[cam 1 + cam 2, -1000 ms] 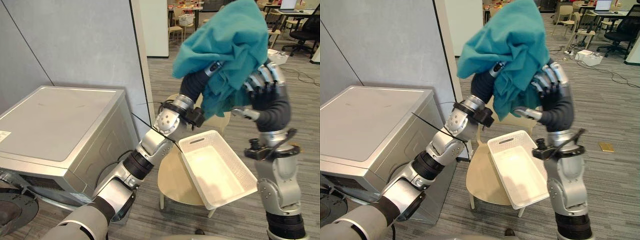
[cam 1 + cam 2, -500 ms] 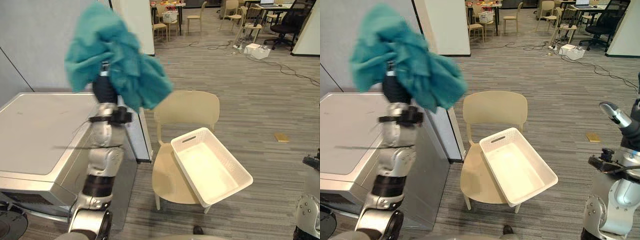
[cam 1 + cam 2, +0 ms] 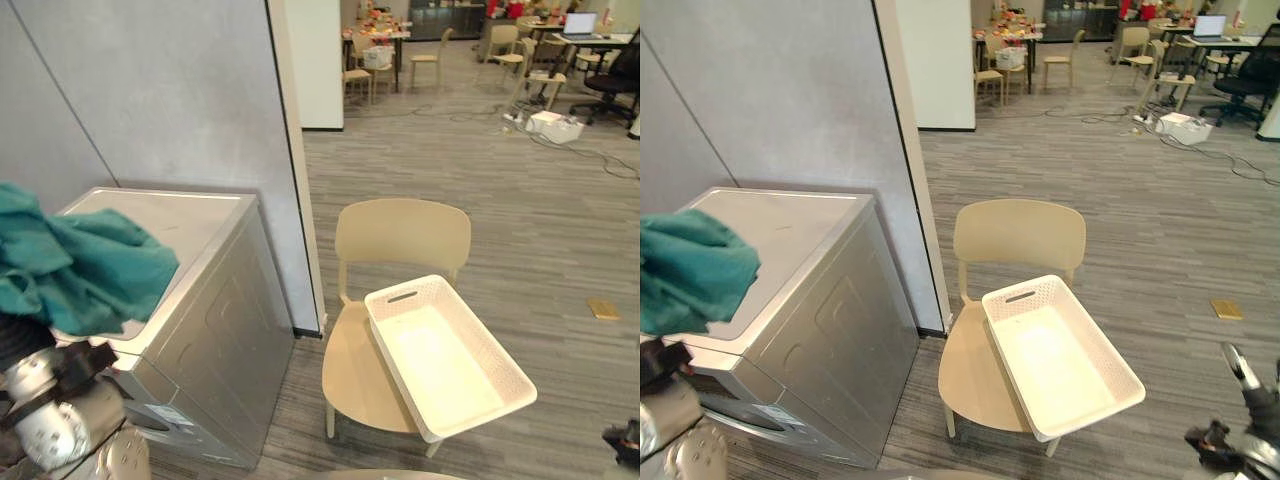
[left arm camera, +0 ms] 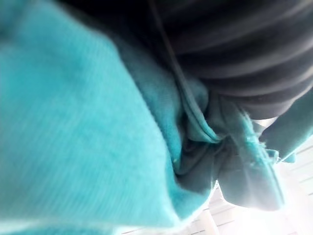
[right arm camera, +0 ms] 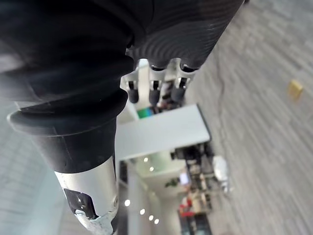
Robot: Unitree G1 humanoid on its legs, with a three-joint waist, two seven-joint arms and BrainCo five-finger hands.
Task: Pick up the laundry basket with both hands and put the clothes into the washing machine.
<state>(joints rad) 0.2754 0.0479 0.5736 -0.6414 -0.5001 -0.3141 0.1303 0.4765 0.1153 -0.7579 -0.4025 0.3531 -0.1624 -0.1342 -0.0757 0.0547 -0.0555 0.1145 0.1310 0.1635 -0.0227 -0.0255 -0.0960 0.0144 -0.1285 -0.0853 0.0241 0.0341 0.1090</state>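
While the teal cloth (image 3: 80, 275) sits bunched in a thick heap at the near left corner of the washer (image 3: 200, 300), the left arm is right underneath it, carrying the lot. The heap overlaps the washer's flat grey top as seen from the head. Whether it actually rests on that top, I can't tell.

Over to the left wrist view: folds of cloth all round the left hand (image 4: 234, 54), pressed right up against its dark cover. Is that hand clamped on the cloth or only draped in it? Clamped on it, though it's buried.

Now the right hand (image 5: 153, 89), seen from its own wrist: fingers straight, lying side by side in a row, relaxed. Nothing in them and nothing touched, with floor and a far wall beyond the tips.

To the right of the washer stands a beige chair (image 3: 400, 235), just beside it, backrest away from the robot. On its seat lies the white basket (image 3: 440, 365), tilted, the end with the handle slot nearest the backrest. The other end hangs out past the seat's front edge, and nothing is in it. Neither hand is on it. It sits well apart from the cloth, on the washer's opposite side.

Behind the washer rises a grey wall panel (image 3: 170, 100).
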